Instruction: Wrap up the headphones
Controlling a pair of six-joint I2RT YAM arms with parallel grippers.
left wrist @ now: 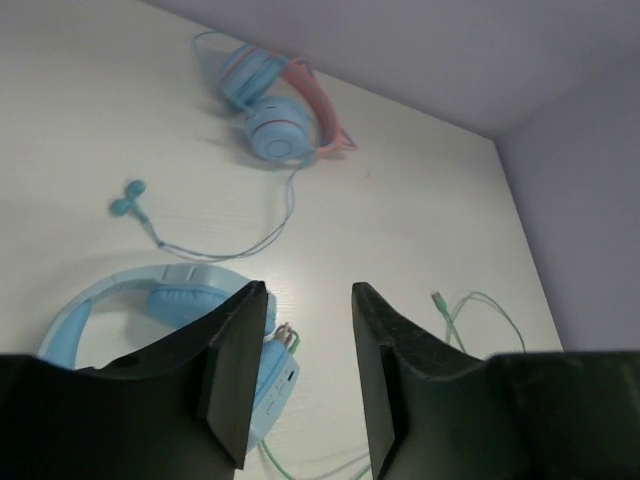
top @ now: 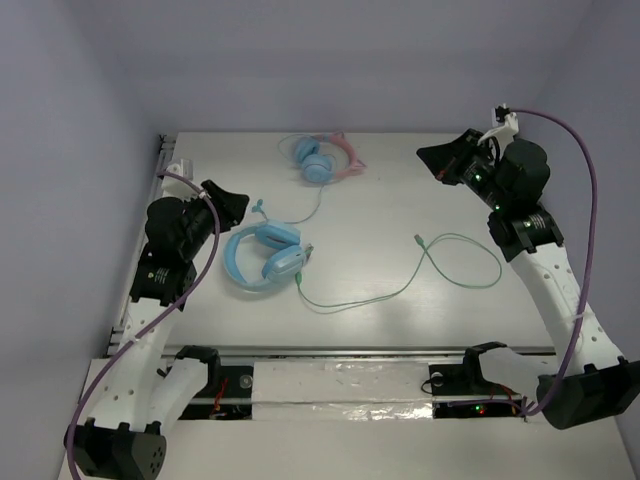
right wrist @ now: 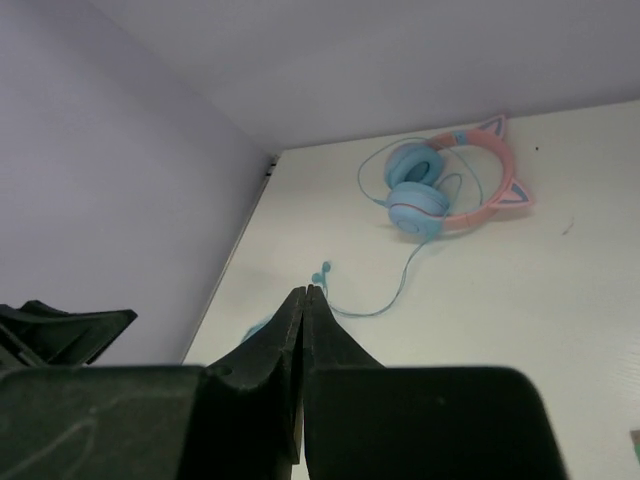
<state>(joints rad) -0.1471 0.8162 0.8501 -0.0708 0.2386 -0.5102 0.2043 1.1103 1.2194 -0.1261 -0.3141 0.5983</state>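
The large light-blue headphones (top: 263, 256) lie flat on the table at the left, cups side by side. They also show in the left wrist view (left wrist: 150, 305). Their thin pale-green cable (top: 440, 262) runs right from the cups, loops, and ends in a plug (top: 418, 238). My left gripper (top: 238, 200) is open and empty, raised just left of the headphones, and its fingers (left wrist: 235, 350) frame the cup's edge. My right gripper (top: 428, 156) is shut and empty, raised over the far right of the table, well away from the cable.
Smaller blue headphones with a pink cat-ear headband (top: 325, 160) lie at the far middle. Their thin blue cable (top: 300, 215) trails down to an end (top: 259, 207) near the large headphones. Walls close the left, back and right sides.
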